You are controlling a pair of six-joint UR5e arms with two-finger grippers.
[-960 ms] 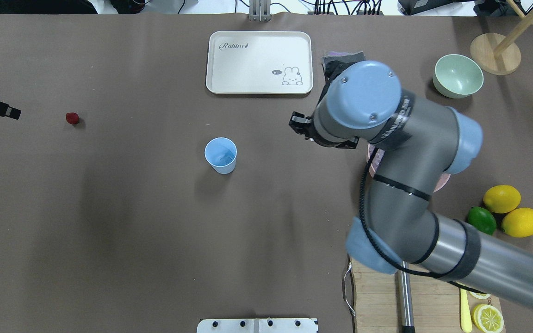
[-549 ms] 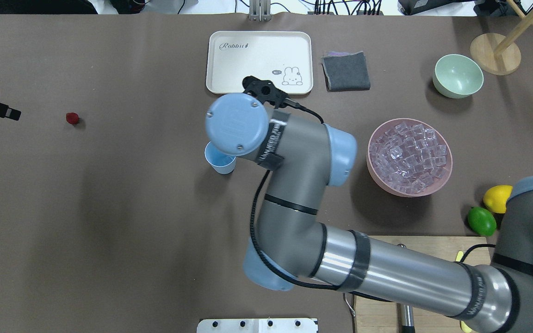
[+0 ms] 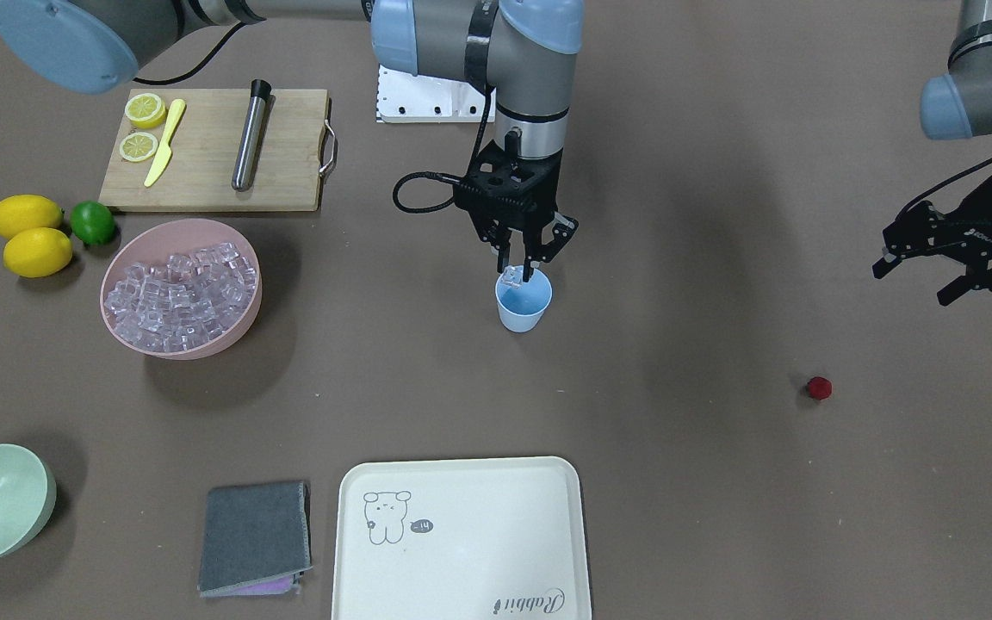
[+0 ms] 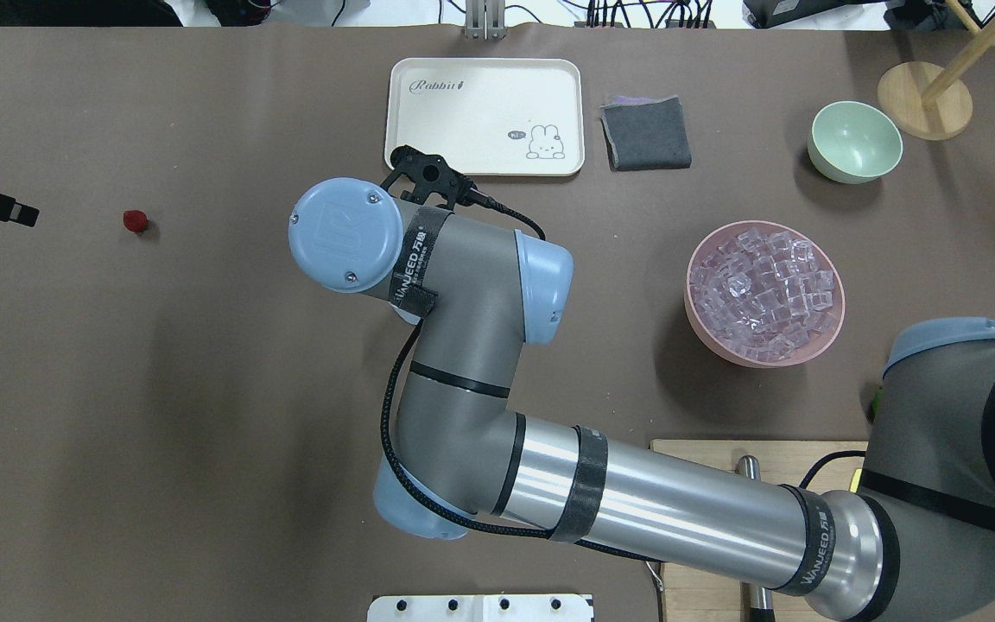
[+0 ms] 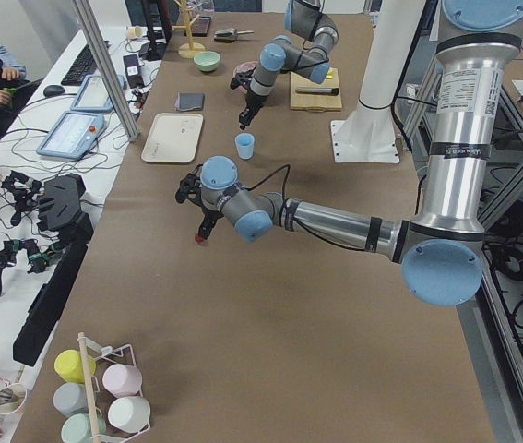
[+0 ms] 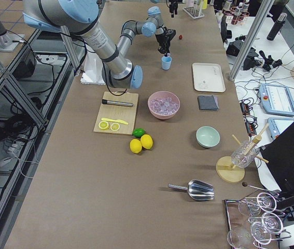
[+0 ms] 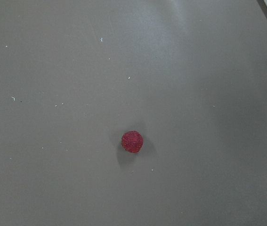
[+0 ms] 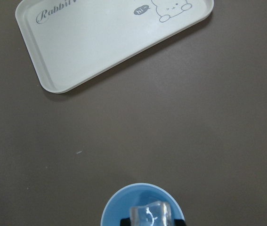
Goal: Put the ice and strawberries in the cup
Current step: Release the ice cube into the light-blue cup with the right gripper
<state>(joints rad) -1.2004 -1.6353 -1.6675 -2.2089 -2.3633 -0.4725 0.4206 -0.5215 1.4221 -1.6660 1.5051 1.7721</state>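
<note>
From the operators' side, the rabbit tray [image 3: 461,491] lies nearest me. Beyond it, at about 4 o'clock from the cup [image 3: 523,308], the strawberry [image 3: 819,387] sits alone on the brown table [image 3: 677,517], well apart from everything else. The left gripper [image 3: 914,282] hangs past the berry, toward its 1 o'clock, with fingers spread. Its wrist camera looks down on the berry, so I judge it is holding still, waiting.

Mid-table the light blue cup stands upright. The right gripper [image 3: 520,274] points straight down over its mouth, fingertips pinching one clear ice cube [image 3: 511,276] just above the rim. Centred there, the cube should drop inside on release rather than glance off the edge. At 9 o'clock from the cup, the pink bowl [image 3: 238,331] is heaped with ice [image 3: 182,293], the likely supply for further trips.
</note>
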